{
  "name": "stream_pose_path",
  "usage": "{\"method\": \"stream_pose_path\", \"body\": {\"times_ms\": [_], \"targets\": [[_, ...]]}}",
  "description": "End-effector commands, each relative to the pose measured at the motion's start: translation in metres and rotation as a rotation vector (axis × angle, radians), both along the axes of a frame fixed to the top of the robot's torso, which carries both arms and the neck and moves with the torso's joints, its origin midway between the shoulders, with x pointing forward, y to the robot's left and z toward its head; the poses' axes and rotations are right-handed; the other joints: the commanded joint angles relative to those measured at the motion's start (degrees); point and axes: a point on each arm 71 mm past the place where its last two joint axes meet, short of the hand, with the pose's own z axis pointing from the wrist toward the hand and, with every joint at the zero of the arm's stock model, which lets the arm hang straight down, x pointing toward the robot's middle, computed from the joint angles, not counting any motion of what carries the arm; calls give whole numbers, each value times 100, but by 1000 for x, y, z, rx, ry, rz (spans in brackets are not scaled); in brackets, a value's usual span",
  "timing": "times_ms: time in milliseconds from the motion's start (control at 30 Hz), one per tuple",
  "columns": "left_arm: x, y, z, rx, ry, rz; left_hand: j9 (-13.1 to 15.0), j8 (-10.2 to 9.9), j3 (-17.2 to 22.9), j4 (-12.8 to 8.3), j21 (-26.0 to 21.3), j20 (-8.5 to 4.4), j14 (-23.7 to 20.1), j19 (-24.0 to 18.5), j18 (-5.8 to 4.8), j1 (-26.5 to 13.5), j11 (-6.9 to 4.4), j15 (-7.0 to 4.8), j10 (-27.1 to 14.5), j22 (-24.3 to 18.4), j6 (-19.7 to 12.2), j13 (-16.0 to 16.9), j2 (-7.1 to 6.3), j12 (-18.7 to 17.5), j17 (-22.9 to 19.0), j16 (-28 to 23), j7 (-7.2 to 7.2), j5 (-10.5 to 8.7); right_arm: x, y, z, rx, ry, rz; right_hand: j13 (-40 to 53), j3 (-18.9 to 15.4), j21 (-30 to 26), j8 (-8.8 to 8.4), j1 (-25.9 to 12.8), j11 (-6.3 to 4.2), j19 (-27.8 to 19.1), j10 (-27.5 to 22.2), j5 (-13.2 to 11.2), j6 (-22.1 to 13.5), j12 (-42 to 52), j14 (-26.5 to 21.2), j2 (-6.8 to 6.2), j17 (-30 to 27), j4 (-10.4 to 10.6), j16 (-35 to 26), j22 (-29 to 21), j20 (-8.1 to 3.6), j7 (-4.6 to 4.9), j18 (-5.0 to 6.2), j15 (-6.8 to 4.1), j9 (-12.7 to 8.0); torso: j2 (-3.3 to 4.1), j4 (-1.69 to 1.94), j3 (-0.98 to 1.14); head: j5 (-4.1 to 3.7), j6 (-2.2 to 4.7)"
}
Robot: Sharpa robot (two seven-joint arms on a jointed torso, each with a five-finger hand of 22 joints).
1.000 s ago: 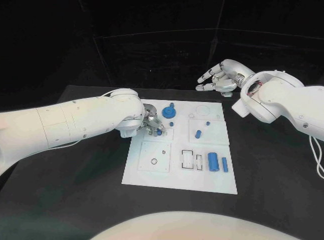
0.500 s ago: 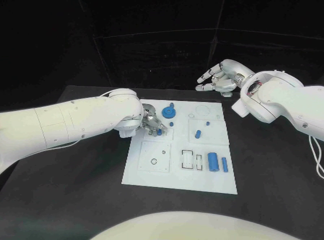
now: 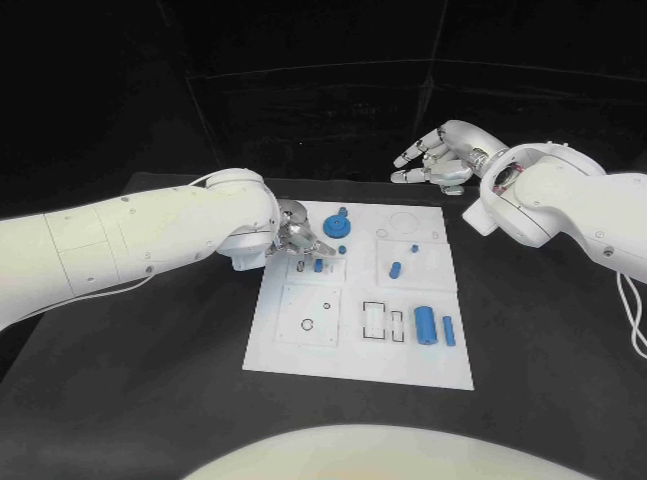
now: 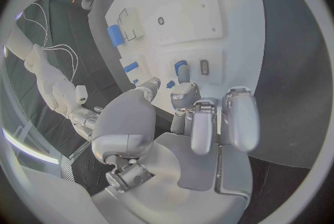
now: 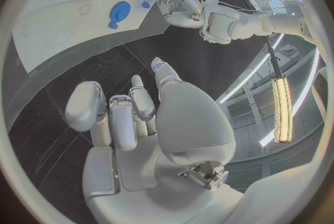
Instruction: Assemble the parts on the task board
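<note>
The white task board (image 3: 364, 350) lies mid-table. My left hand (image 3: 300, 240) hovers over the board's far left part with its fingers apart and nothing in them. A short blue peg (image 3: 317, 266) stands on the board just in front of its fingertips (image 4: 183, 92), and the peg (image 4: 180, 64) shows beyond them from the wrist too. A blue gear (image 3: 336, 221) sits beside the hand. My right hand (image 3: 439, 155) is raised behind the board's far edge, fingers spread and empty. The right wrist view shows that hand (image 5: 132, 118), the gear (image 5: 119, 11) and my left hand (image 5: 175, 4).
More blue parts lie on the board: an oblong piece (image 3: 397, 268), a cylinder (image 3: 426, 323) and a thin bar (image 3: 449, 329) near the right edge. Empty slots (image 3: 381, 318) and a round hole (image 3: 307, 323) mark the middle. Black table (image 3: 136, 380) surrounds the board.
My left hand has drawn back and up from the blue peg, which now stands free on the board. My right hand has stayed where it was.
</note>
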Motion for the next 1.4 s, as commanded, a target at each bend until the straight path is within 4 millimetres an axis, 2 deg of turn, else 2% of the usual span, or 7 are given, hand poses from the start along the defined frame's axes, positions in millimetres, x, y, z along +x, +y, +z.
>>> {"method": "stream_pose_path", "body": {"times_ms": [33, 233, 467, 533, 700, 867, 1400], "targets": [[2, -1, 10, -13, -23, -2, -18, 27, -98, 2, -95, -33, 584, 26, -57, 120, 17, -27, -98, -107, -40, -141, 10, -133, 1509, 18, 19, -10, 0, 0, 1, 0, -8, 9, -6, -7, -22, 26, 7, 20, -38, -37, 32, -42, -23, 288, 51, 11, 38, -37, -10, 10, 16, 45, -31, -5, -1, -1, -2, -5, 14], [16, 10, 45, -14, -62, 5, -129, -78, -428, 35, -454, 42, 584, -134, 27, 454, 147, 67, -519, -548, -500, -807, 62, -713, 1509, 18, 174, 10, 1, -2, 1, -2, -6, 5, -13, -9, -32, 27, 6, 20, -46, -42, 33, -43, -29, 286, 51, 1, 39, -42, -30, 10, 17, 49, -31, -5, 8, -2, 2, -1, 67], [45, 31, 61, 30, -62, 48, -301, -227, -681, 75, -588, 135, 583, -179, 55, 743, 258, 165, -620, -686, -809, -971, 144, -790, 1504, 15, 307, 13, 1, -1, 1, -2, -5, 6, -13, -9, -32, 27, 6, 20, -46, -42, 33, -43, -29, 286, 51, 1, 39, -42, -30, 10, 17, 49, -31, -5, 13, -5, 9, 21, 118], [52, 35, 61, 46, -61, 55, -337, -249, -739, 102, -629, 150, 577, -196, 66, 773, 274, 180, -646, -733, -837, -1011, 164, -810, 1482, 1, 323, 13, 1, 0, 1, -2, -5, 8, -13, -9, -32, 27, 6, 20, -46, -42, 33, -43, -29, 286, 51, 1, 39, -42, -30, 10, 17, 49, -31, -5, 23, -15, -3, 28, 166], [61, 41, 54, 83, -46, 63, -366, -260, -792, 131, -631, 161, 578, -195, 65, 791, 283, 189, -655, -728, -846, -1019, 178, -804, 1488, 4, 333, 11, 2, 0, 1, -2, -5, 8, -15, -12, -44, 29, 6, 20, -55, -44, 36, -46, -30, 285, 52, -5, 43, -45, -52, 11, 17, 53, -31, -5, 42, -19, -19, 78, 189], [67, 47, 40, 140, -35, 68, -401, -245, -864, 184, -622, 170, 584, -183, 64, 823, 281, 192, -604, -710, -804, -950, 237, -713, 1509, 18, 327, 10, 2, 0, 0, -1, -5, 9, -12, -12, -47, 30, 6, 20, -57, -43, 38, -47, -28, 284, 52, -7, 44, -47, -57, 11, 17, 54, -31, -5, 43, -23, -24, 64, 161], [69, 41, 15, 149, -23, 68, -492, -187, -1106, 348, -560, 160, 584, -134, 48, 885, 254, 171, -524, -612, -688, -861, 359, -554, 1509, 18, 294, -110, 2, 0, -2, -2, -2, 12, -21, -12, -71, 32, 10, 21, -76, -51, 47, -52, -34, 282, 59, -15, 47, -52, -105, 11, 18, 63, -31, -6, 25, -15, -4, 50, 141]]}}
